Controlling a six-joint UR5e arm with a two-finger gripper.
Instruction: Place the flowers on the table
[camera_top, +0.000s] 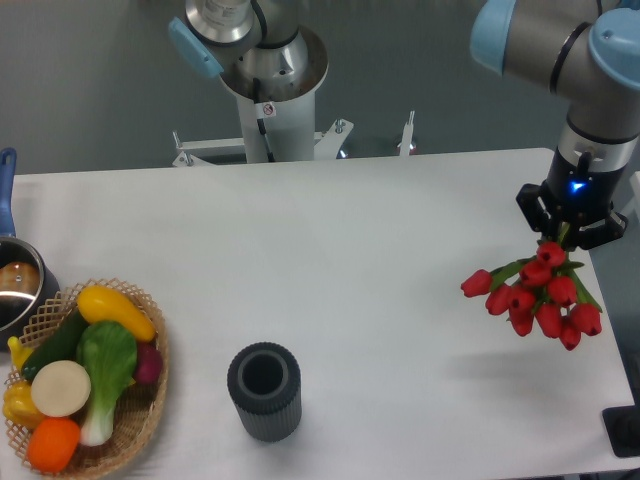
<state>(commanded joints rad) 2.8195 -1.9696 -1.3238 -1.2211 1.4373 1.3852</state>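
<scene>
While my gripper (566, 236) pinches the stems, the flowers (535, 296) hang below it, buds lowest, above the table (350, 250) near its right edge (shadow underneath); next move looks straight down.

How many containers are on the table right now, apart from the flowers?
3: a dark ribbed vase front centre, a wicker basket of vegetables at the front left, and a pot at the left edge, partly cut off. Others may lie out of frame.
</scene>
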